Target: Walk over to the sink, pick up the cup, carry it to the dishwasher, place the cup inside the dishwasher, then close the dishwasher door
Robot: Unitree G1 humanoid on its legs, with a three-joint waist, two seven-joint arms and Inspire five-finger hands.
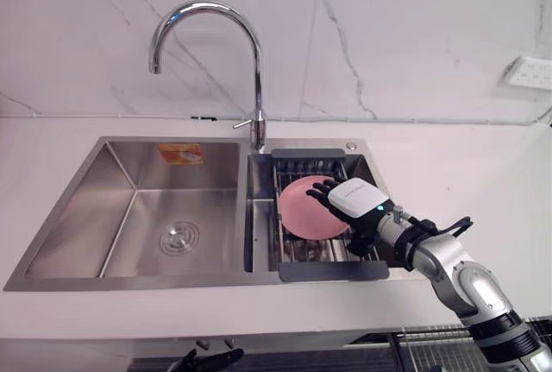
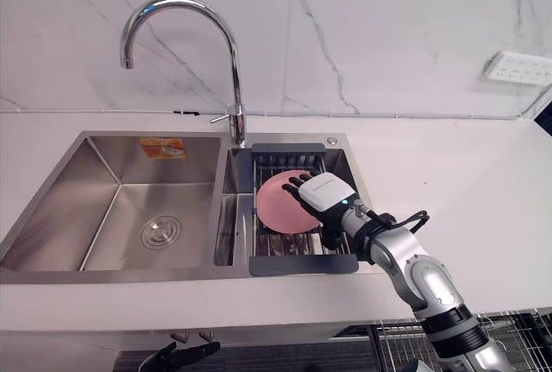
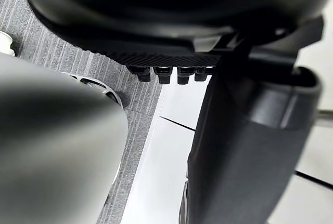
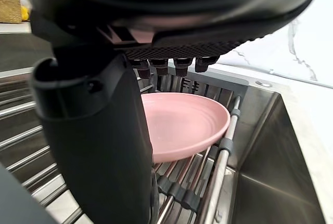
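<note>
A shallow pink dish (image 1: 300, 214) lies tilted on the dark wire rack (image 1: 332, 253) in the right basin of the steel sink (image 1: 103, 281); I see no cup. My right hand (image 1: 355, 199) reaches in from the lower right and hovers over the dish's right side, its fingers (image 1: 323, 189) straight over the rim. In the right wrist view the dish (image 4: 192, 120) lies past the thumb (image 4: 99, 146), and nothing is held. My left hand (image 1: 207, 361) hangs low below the counter's front edge, fingers relaxed.
A tall chrome faucet (image 1: 255, 70) stands behind the divider between the basins. The left basin (image 1: 164, 217) holds only its drain. White counter surrounds the sink, with a wall socket (image 1: 528, 72) at the far right. A wire rack (image 1: 440, 346) shows below the counter at lower right.
</note>
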